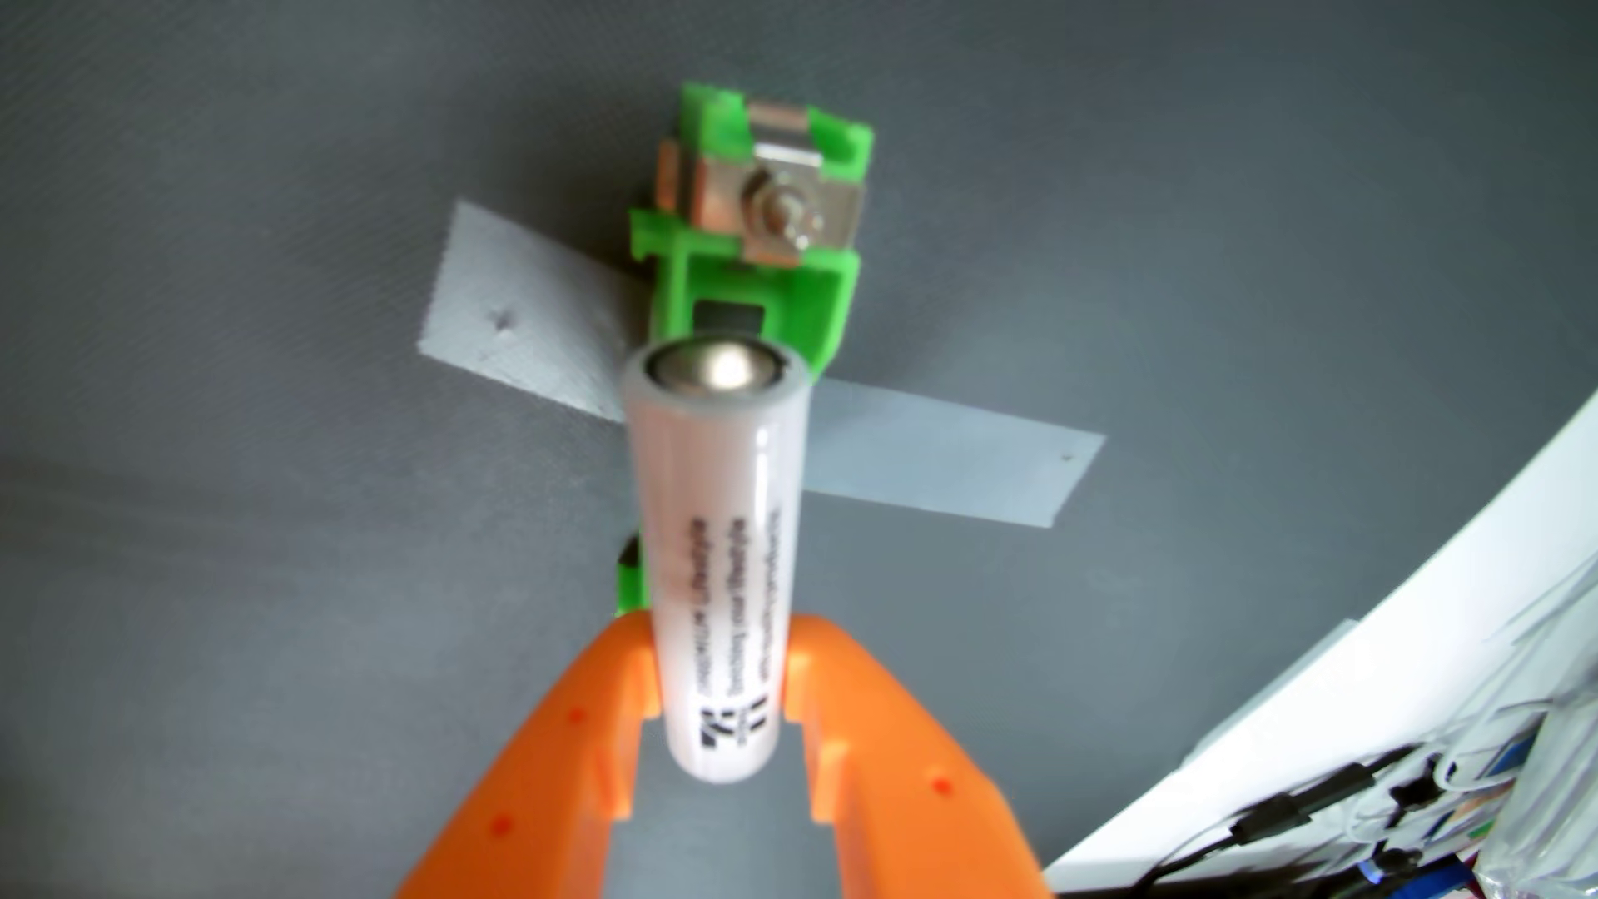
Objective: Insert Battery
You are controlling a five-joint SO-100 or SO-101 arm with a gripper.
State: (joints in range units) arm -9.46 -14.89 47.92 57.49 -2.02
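In the wrist view a white cylindrical battery (pixel 722 553) with black print runs up the middle of the picture, its metal end cap tilted up toward the camera. My orange gripper (pixel 719 683) is shut on the battery, one finger on each side of its lower half. Beyond and under the battery sits a green plastic battery holder (pixel 761 294) with a metal contact plate and screw at its far end. The battery's tip hangs over the holder's near part and hides most of the slot. A small green piece of the holder (pixel 631 579) shows left of the battery.
Strips of light grey tape (pixel 942 458) cross under the holder and stick to the dark grey mat (pixel 259 475). At the right a white edge (pixel 1383 640) curves past, with black cables and clutter (pixel 1383 804) beyond it at the bottom right.
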